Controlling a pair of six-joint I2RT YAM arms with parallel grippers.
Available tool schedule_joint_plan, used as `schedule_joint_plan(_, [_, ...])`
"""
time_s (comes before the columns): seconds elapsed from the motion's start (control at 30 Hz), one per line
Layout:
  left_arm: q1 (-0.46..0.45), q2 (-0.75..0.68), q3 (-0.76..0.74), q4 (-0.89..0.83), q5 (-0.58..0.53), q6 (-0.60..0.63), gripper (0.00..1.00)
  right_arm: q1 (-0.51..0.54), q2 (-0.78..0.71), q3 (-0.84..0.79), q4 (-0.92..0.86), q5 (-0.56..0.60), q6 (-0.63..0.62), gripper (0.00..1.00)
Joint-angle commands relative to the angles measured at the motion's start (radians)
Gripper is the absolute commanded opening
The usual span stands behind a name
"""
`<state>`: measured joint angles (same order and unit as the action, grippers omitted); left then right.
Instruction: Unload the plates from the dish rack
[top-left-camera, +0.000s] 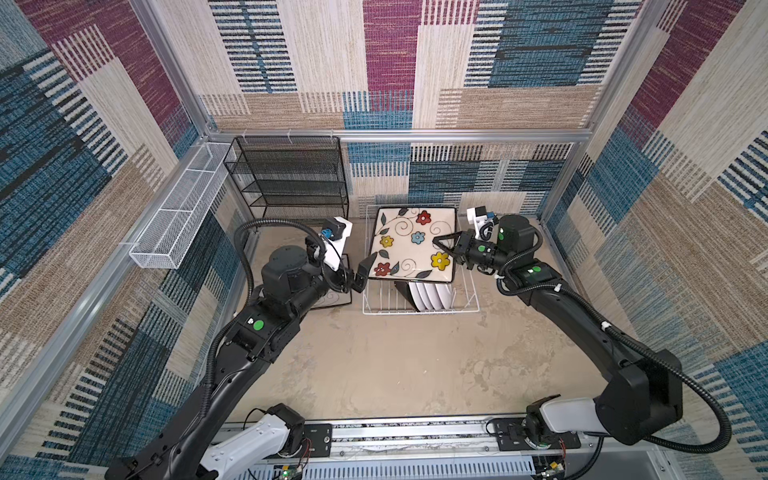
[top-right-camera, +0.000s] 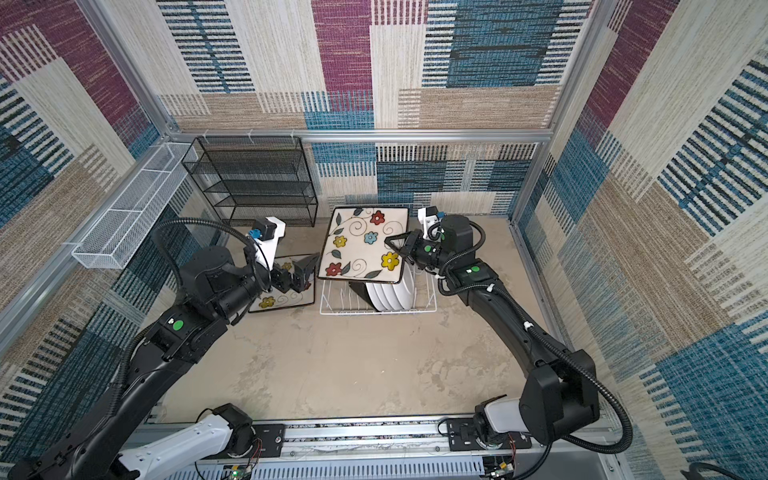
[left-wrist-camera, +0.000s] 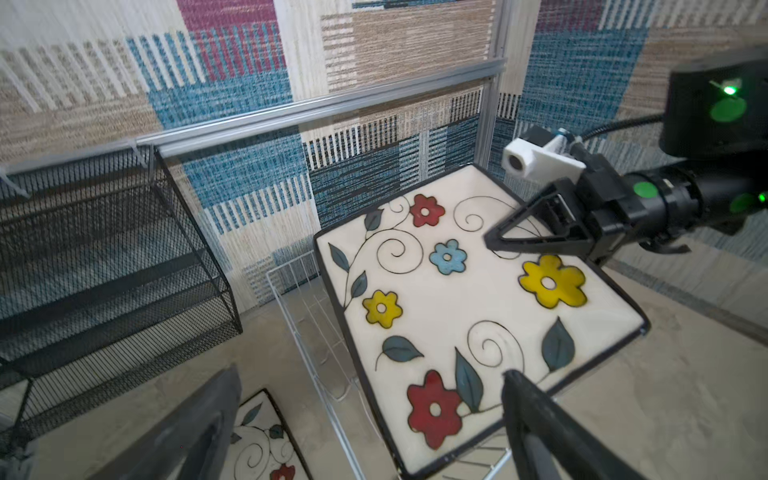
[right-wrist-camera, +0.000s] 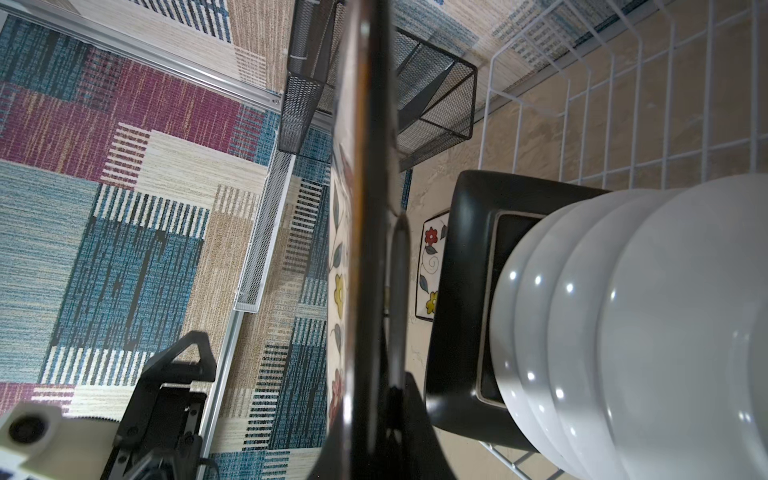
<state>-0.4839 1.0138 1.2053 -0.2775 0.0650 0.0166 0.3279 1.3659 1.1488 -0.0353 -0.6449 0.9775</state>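
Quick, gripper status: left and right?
Left gripper: open, at the edge of the square plate, gripping nothing.
Right gripper: shut on the square plate, held above the dish rack.

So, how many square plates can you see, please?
3: a held plate above the rack, a flat plate on the table left of it, an upright plate in the rack.

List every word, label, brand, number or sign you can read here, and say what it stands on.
No text can be read in any view.
Rail strip: printed marks, too small to read.
White mark on the left arm, beside a green dot: too blurred to read.
Square plate: flowers and scrolls only, no lettering.
Round plates: no lettering shows.
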Motion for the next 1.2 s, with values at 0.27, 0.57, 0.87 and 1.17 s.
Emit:
schedule_joint_plan(0.27, [0.207, 0.212, 0.088, -0.116, 0.373, -0.530, 0.99, 0.001, -0.047, -0.018, 0.176, -0.038, -0.032, 0.00])
schedule_joint_plan(0.57, [0.212, 0.299, 0.062, -0.020, 0.557, -0.624, 0.98, -0.001, -0.046, -0.024, 0.178, -0.067, -0.049, 0.00])
schedule_joint_plan(0.87, [0.211, 0.359, -0.014, 0.184, 0.702, -0.783, 0.90, -0.001, -0.029, -0.042, 0.238, -0.116, -0.050, 0.00])
schedule_joint_plan(1.17, [0.186, 0.394, -0.018, 0.224, 0.775, -0.813, 0.78, 0.000, 0.022, -0.025, 0.261, -0.169, -0.062, 0.00])
